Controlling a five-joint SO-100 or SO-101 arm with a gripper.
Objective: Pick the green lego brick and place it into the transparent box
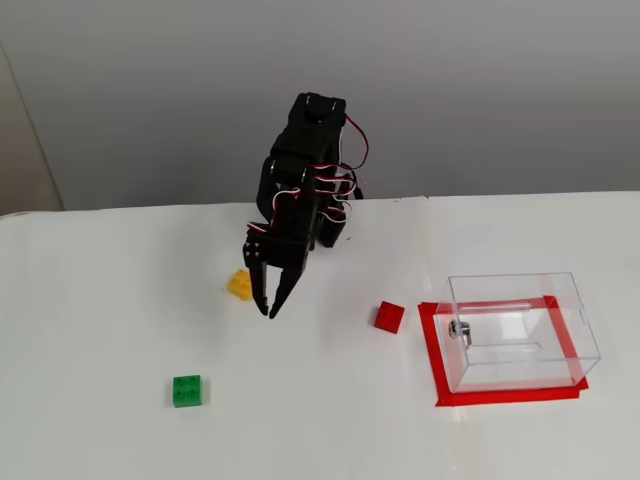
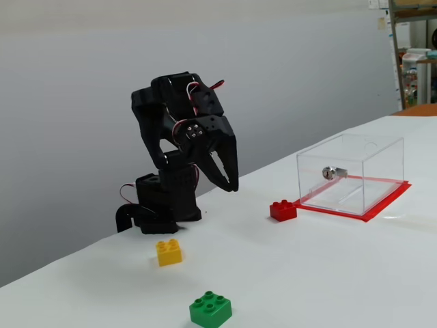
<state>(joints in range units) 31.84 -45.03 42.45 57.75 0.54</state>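
Note:
The green lego brick (image 1: 186, 390) (image 2: 210, 309) lies alone on the white table, studs up, near the front in both fixed views. The transparent box (image 1: 510, 284) (image 2: 362, 147) stands on the right with a small metal fitting on one wall and no brick inside. My black gripper (image 1: 267, 314) (image 2: 233, 188) hangs in the air, pointing down. Its fingertips are together and hold nothing. It is well above and to the right of the green brick, far from the box.
A yellow brick (image 1: 238, 287) (image 2: 168, 252) lies by the arm, partly hidden behind the fingers in one fixed view. A red brick (image 1: 389, 317) (image 2: 283, 210) sits just left of the box. Red tape (image 1: 432, 350) frames the box's footprint. The arm's base (image 2: 160, 201) stands at the table's back.

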